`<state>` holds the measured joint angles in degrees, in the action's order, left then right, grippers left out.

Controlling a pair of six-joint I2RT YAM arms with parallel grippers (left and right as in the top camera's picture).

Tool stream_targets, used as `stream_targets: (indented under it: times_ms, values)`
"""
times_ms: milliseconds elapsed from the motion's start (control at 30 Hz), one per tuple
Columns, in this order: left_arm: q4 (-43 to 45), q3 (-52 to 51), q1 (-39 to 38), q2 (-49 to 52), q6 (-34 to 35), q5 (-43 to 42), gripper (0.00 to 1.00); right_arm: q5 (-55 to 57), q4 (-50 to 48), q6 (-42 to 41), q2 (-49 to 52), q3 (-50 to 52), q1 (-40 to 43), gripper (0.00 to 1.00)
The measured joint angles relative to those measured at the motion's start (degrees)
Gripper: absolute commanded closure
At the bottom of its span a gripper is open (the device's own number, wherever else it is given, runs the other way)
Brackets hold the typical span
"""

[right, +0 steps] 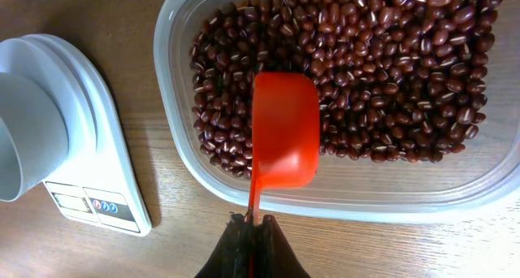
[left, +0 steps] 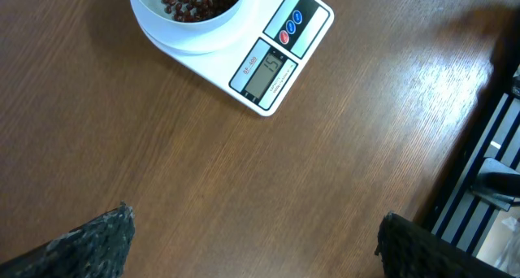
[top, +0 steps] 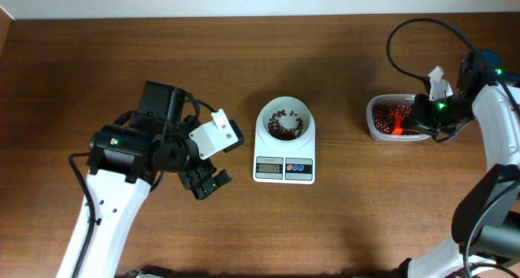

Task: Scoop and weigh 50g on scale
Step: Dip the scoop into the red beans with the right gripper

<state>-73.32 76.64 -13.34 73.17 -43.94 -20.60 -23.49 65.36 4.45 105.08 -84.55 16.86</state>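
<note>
1. Right gripper (right: 253, 223): bottom centre of the right wrist view, jaws pinched tight on the thin handle of an orange-red scoop (right: 284, 136).
2. Scoop: the cup reaches up from the handle into a clear tub (right: 171, 58) and lies over the beans (right: 390, 67) by the tub's lower-left wall. Whether it carries any cannot be told.
3. Beans: small, oval, dark red-brown, covering the tub floor. A smaller lot of beans (top: 283, 126) sits in the bowl on the scale.
4. Scale (top: 284, 168): white, at the centre of the overhead frame, with a grey display and red and blue buttons along its lower edge. The digits seem to read 15. A round white bowl (top: 284, 107) stands on its platform.
5. Tub, overhead view (top: 368, 119): right of frame, well apart from the scale, with the right gripper over it.
6. Left gripper (top: 210, 183): left of centre, near the scale's lower left and not touching it. Its jaws are spread wide with nothing between them. Its dark fingers (left: 89, 241) show at the bottom corners of the left wrist view.
7. Table (top: 341, 229): brown wood grain.
</note>
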Motion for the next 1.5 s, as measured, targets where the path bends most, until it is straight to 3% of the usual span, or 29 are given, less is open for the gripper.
stream_targets:
  times_ms: [1500]
  values:
    - [0.0,0.0,0.0,0.0,0.0,0.0,0.01,-0.2,2.0,0.0,0.0,0.0,-0.1,0.96]
